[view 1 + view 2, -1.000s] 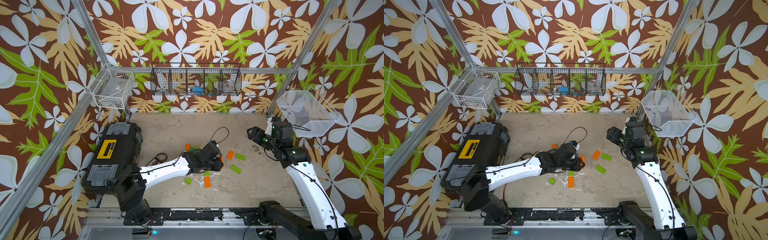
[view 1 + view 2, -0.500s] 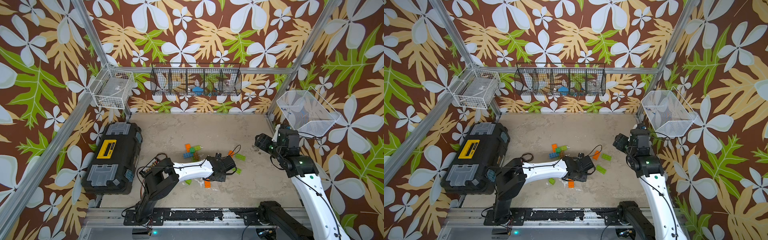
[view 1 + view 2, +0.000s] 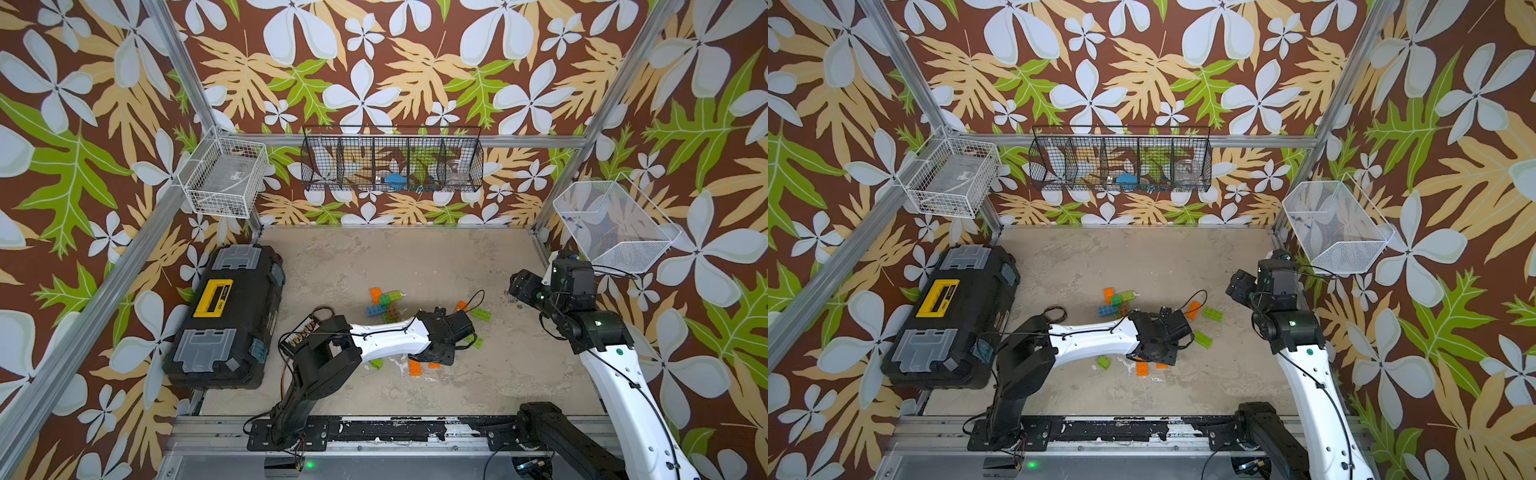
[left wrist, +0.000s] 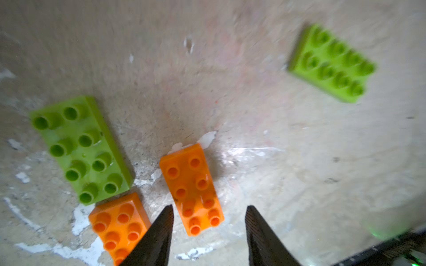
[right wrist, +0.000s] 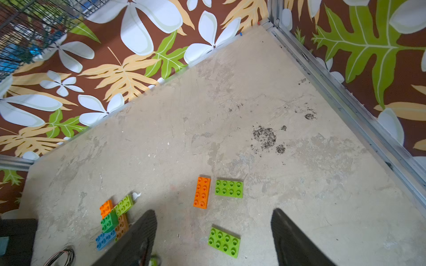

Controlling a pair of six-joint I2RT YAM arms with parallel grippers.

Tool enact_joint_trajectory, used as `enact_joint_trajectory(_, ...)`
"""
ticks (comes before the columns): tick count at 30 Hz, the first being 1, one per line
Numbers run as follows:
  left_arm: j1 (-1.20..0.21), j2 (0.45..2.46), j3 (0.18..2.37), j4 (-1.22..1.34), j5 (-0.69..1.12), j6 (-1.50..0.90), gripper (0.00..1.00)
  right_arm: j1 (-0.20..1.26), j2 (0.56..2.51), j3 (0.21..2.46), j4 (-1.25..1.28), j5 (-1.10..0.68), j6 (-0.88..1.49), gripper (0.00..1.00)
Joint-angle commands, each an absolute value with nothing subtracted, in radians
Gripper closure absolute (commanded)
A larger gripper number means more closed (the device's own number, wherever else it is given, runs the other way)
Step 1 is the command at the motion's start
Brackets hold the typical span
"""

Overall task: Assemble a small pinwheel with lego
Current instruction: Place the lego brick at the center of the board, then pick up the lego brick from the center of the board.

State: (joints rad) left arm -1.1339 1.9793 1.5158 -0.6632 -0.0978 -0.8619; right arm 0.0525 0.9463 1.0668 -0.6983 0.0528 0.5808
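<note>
A joined cluster of lego (image 3: 384, 305) (image 3: 1117, 301) (image 5: 114, 221), orange, lime, dark green, brown and blue, lies mid-table. My left gripper (image 4: 209, 208) (image 3: 436, 357) is open and low over the table. One end of a loose orange brick (image 4: 192, 188) (image 3: 414, 367) lies between its fingers, untouched. Beside it lie a second orange brick (image 4: 119, 225) and a lime brick (image 4: 80, 149). My right gripper (image 5: 214, 211) (image 3: 519, 286) hangs open and empty, high at the right. Below it lie an orange brick (image 5: 202, 193) and two lime bricks (image 5: 229, 188) (image 5: 224, 242).
A black toolbox (image 3: 228, 316) fills the table's left side. On the walls hang a white wire basket (image 3: 224, 178), a black wire basket (image 3: 392, 164) and a white mesh basket (image 3: 615, 226). A thin black cable (image 3: 473, 297) loops off the left wrist.
My left gripper moved down and a little toward the front edge over the orange bricks, and opened. My right arm drew back a little toward the right wall.
</note>
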Motion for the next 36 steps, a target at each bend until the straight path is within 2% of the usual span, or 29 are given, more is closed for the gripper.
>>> enact_joint_trajectory(1,-1.091,1.88,1.504,-0.661,-0.165,-0.868,0.4,0.056,0.972,1.037,-0.725,0.085,0.575,0.22)
enact_joint_trajectory(4,-0.992,1.711,1.371,-0.591,-0.166,-0.887,0.38,0.131,1.021,0.993,-0.734,0.091,0.595,0.25)
enact_joint_trajectory(7,-0.869,1.535,1.203,-0.494,-0.141,-0.88,0.38,0.37,1.095,0.957,-0.73,0.137,0.656,0.3)
enact_joint_trajectory(11,-0.671,1.326,0.999,-0.371,-0.023,-0.864,0.36,0.637,1.229,0.928,-0.713,0.052,0.719,0.39)
enact_joint_trajectory(14,-0.543,1.204,0.88,-0.299,0.078,-0.857,0.34,0.731,1.306,0.921,-0.707,-0.038,0.739,0.49)
enact_joint_trajectory(17,-0.464,1.145,0.81,-0.267,0.141,-0.852,0.34,0.776,1.354,0.915,-0.677,-0.098,0.747,0.56)
enact_joint_trajectory(22,-0.452,1.142,0.784,-0.255,0.163,-0.838,0.33,0.788,1.432,0.926,-0.65,-0.156,0.749,0.63)
enact_joint_trajectory(36,-0.452,1.198,0.772,-0.199,0.207,-0.828,0.33,0.798,1.578,0.954,-0.658,-0.11,0.74,0.71)
